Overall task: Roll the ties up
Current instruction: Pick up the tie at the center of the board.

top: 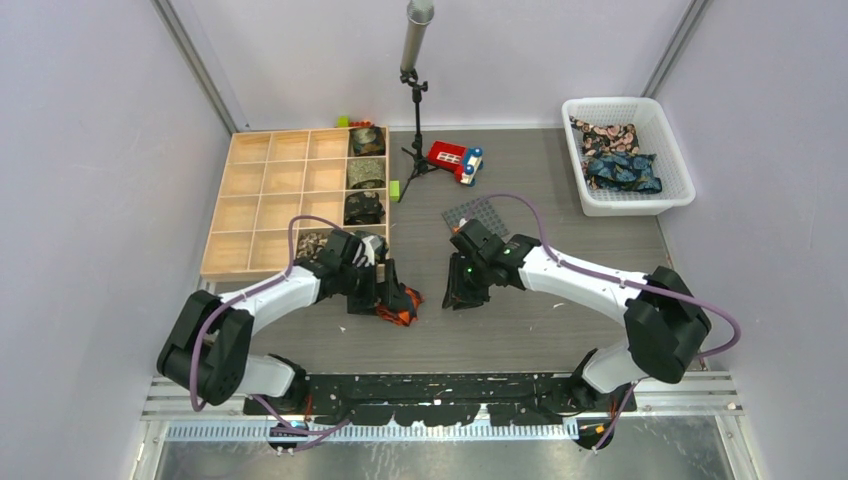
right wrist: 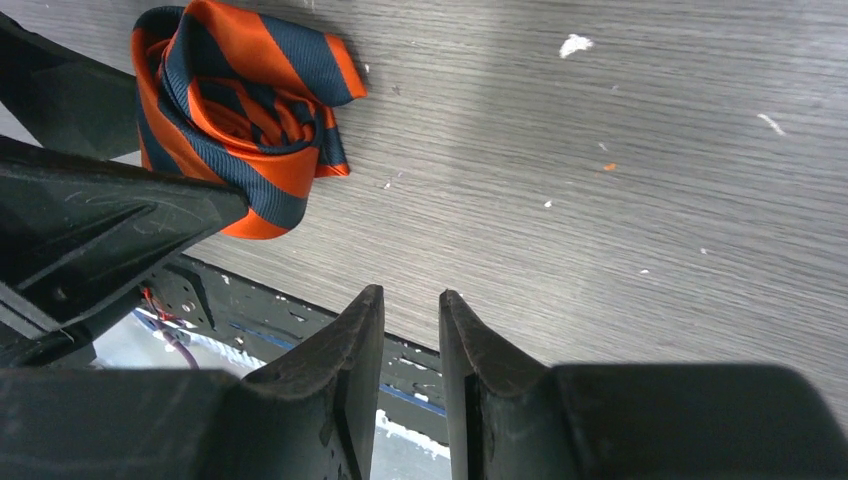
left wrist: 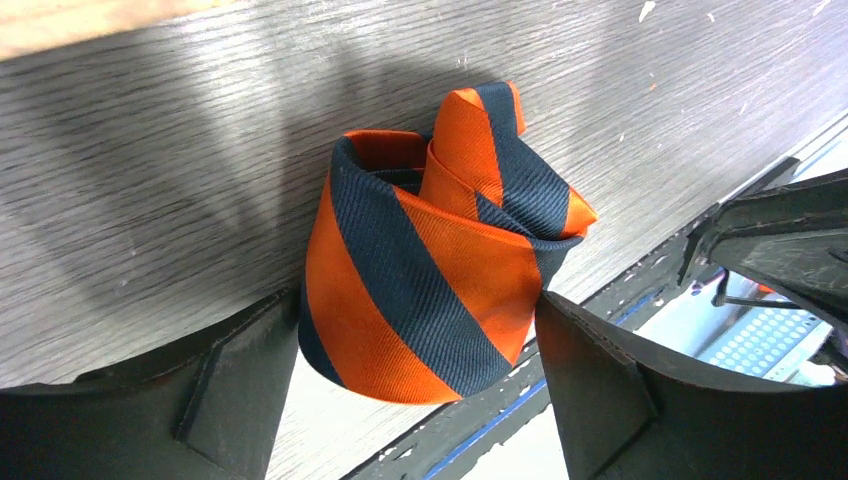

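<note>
The orange-and-black striped tie [top: 398,304] is rolled into a loose coil near the table's front edge. My left gripper [top: 388,290] is shut on it; in the left wrist view the coil [left wrist: 430,270] sits between both fingers [left wrist: 240,370] of the gripper [left wrist: 417,305], touching each. My right gripper [top: 463,295] stands a short way to the right of the coil, apart from it. In the right wrist view its jaws [right wrist: 412,300] are a narrow gap apart and empty, with the tie [right wrist: 240,120] at the upper left.
A wooden compartment tray [top: 265,200] at the left holds rolled dark ties [top: 366,175] in its right column. A white basket [top: 680,170] at the back right holds unrolled dark ties [top: 620,170]. A red toy car [top: 455,158], a grey studded plate [top: 485,212] and a tripod pole [top: 415,90] stand mid-table.
</note>
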Available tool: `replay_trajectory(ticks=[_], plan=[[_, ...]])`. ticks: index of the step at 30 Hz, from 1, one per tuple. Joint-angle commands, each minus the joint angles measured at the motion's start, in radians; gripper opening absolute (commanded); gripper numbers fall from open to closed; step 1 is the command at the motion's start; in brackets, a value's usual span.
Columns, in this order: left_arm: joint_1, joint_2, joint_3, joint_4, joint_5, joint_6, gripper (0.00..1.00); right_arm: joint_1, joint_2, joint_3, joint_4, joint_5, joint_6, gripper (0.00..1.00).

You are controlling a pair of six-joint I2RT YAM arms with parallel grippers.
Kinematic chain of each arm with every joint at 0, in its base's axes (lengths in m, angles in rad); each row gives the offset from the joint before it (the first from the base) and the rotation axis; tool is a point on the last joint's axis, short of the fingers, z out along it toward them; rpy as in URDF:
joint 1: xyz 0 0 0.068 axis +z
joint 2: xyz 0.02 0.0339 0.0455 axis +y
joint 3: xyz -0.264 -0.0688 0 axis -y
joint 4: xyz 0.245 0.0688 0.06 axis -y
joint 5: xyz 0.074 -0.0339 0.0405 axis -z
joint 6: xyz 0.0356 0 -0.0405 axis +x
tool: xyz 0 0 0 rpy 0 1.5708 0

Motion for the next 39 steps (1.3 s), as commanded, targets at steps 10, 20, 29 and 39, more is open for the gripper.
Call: replay_trajectory(ticks=[10,20,29,39], plan=[[-0.01,-0.046,0.068,-0.164,-0.218,0.097,1.0,0.086,0.127,0.016,0.142,0.051,0.098,0.31],[-0.01,0.049,0.052,0.028,-0.076,0.113,1.0,0.094,0.137,-0.024,0.202,0.04,0.124,0.31],[-0.037,0.043,-0.035,0.133,-0.059,-0.014,0.95,0.095,0.201,0.0,0.251,0.043,0.134,0.3],[-0.089,-0.106,-0.112,0.074,-0.124,-0.058,0.96,0.106,0.266,0.025,0.295,0.049,0.153,0.27]])
